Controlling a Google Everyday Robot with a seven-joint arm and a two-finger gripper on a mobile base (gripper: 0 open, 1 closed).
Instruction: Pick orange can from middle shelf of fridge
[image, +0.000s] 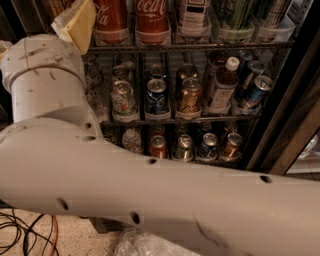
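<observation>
The orange can (189, 98) stands upright on the middle shelf (200, 120) of the fridge (280, 125), between a blue can (156, 97) on its left and a white-capped bottle (223, 84) on its right. Another can stands behind it in the same lane. My gripper (75, 22) is a pale yellowish part at the top left, up at the level of the shelf above. It is well left of and above the orange can and apart from it. My white arm (150, 190) fills the lower half of the view.
Tall red Coca-Cola cans (150, 20) stand on the shelf above. A silver-green can (122, 97) stands at the left and blue cans (255, 90) at the right. Several cans (207, 146) stand on the lower shelf. Cables (30, 235) and clear plastic (145, 245) lie on the floor.
</observation>
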